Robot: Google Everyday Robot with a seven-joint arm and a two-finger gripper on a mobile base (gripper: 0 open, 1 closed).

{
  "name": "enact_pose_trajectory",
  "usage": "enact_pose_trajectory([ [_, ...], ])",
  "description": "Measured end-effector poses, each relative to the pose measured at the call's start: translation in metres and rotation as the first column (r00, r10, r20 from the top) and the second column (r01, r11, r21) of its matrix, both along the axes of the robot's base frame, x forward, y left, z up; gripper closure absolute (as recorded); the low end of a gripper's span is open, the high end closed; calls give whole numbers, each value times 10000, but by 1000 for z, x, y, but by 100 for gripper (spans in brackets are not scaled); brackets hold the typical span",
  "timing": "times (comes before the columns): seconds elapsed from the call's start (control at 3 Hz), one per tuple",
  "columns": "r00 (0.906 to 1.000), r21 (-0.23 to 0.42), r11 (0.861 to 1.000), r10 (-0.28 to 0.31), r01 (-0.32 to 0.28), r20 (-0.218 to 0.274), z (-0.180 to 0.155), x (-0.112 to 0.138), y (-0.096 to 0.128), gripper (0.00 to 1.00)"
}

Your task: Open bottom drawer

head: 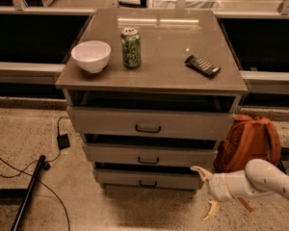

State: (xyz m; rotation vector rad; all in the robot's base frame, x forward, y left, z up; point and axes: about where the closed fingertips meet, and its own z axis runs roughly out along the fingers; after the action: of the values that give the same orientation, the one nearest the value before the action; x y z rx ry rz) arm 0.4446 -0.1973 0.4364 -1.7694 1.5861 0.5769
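The bottom drawer [149, 180] is the lowest of three grey-beige fronts in the cabinet, with a small dark bar handle [148, 183]. It stands out only a little, with a dark gap above it. My gripper [205, 192] is low at the right, just beside the drawer's right end. Its two pale fingers are spread apart, one fingertip [198, 169] near the drawer's right corner, the other lower down. It holds nothing.
On the cabinet top [173, 61] are a white bowl [91, 56], a green can [131, 47] and a dark wrapped bar [202, 66]. An orange backpack [250, 141] sits on the floor to the right. Cables [62, 138] and a black pole [29, 191] lie to the left.
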Motion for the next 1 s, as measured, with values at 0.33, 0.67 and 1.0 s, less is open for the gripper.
enact_pose_trajectory([
  [0.33, 9964, -449, 9983, 393, -359, 754, -31, 15, -22, 0],
  [0.67, 9947, -492, 9978, 484, -440, 905, -35, 19, -26, 0],
  [1.0, 9949, -331, 9955, 899, -884, 459, -49, 21, -18, 0],
])
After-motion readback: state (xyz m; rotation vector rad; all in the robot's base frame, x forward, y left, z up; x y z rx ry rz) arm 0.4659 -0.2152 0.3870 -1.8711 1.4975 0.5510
